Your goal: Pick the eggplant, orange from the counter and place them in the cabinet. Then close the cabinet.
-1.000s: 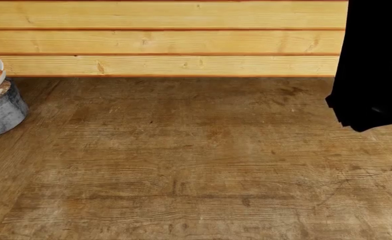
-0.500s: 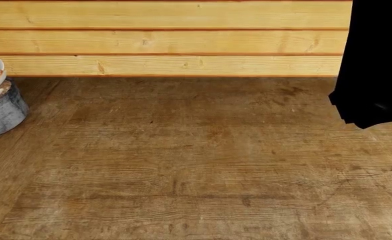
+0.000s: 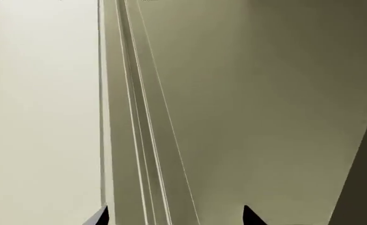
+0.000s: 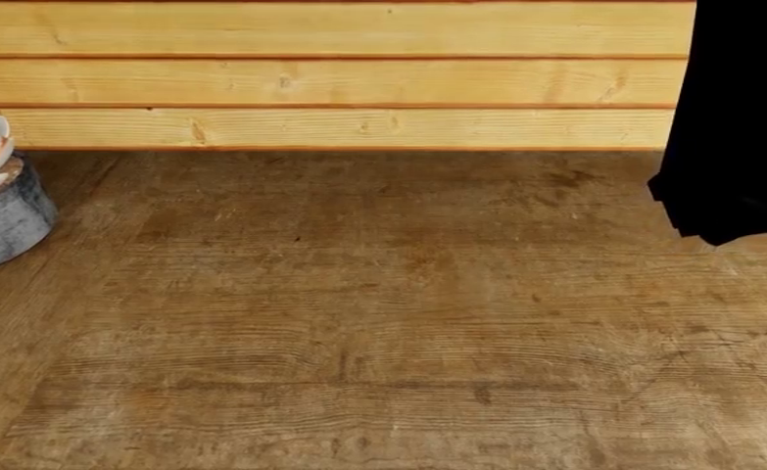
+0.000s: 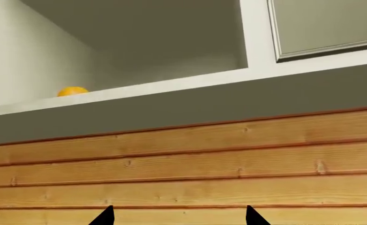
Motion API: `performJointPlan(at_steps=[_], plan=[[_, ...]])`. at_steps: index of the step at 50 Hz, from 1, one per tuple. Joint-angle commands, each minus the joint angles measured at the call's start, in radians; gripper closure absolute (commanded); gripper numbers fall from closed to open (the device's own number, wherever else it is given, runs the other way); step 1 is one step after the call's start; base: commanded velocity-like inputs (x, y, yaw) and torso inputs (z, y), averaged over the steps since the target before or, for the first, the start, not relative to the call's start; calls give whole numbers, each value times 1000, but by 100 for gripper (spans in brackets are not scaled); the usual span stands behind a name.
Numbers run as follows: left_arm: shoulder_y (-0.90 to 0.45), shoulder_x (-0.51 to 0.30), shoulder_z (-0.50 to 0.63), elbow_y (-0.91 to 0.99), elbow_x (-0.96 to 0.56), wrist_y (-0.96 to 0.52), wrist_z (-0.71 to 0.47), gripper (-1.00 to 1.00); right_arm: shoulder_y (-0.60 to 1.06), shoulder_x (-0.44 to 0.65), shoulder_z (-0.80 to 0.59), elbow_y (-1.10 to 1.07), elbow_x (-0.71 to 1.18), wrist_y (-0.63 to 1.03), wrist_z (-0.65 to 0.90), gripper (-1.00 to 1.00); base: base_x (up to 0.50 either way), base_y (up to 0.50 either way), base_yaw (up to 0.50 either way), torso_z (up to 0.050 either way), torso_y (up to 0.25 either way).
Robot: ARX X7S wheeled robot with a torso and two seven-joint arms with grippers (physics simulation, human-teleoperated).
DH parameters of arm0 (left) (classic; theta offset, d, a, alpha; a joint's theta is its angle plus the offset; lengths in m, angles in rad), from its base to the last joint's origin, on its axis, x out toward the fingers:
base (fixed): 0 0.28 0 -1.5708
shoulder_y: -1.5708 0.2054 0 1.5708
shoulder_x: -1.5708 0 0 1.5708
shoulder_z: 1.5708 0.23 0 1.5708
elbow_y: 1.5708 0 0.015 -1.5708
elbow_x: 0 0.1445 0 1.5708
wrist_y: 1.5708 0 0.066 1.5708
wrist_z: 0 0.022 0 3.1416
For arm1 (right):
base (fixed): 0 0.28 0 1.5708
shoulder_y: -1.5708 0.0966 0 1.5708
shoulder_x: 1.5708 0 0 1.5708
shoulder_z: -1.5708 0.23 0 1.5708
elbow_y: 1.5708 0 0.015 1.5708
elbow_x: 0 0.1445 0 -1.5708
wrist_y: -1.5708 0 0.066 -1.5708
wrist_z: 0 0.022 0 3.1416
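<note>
The orange (image 5: 72,91) is sitting inside the open cabinet (image 5: 170,86), near its front edge, so it is already stowed. Both grippers are showing spread, empty fingertips. The eggplant is not visible; the counter (image 4: 357,313) is bare except a pot (image 4: 2,223) at its left edge.

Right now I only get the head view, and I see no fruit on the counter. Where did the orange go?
Observer: The right wrist view shows the orange already sitting inside the open cabinet, above the plank wall.
Operator: Is either tool holding the eggplant, then?
Observer: No. The right tool and the left tool are both open with nothing between their tips, and no view shows the eggplant.
</note>
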Motion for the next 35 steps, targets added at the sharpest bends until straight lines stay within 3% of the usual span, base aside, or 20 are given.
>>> performJointPlan(at_steps=[1,10,23,35], plan=[[36,128,60,-13,-35,32,75,-100,-2,-1,0,-1,-1,-5,7,-100,0,0,0,10,0],[63,191,80,-41,-34,49,74,-100,-3,-1,-1,-1,1,-8,13,-100,0,0,0,0,0],[88,278,79,-200,33,186,54,-100,-3,2,-5,0,8,-13,25,-100,0,0,0,2,0],[88,290,89,-210,47,203,54,-100,-2,4,-8,1,9,-13,28,-100,0,0,0,1,0]])
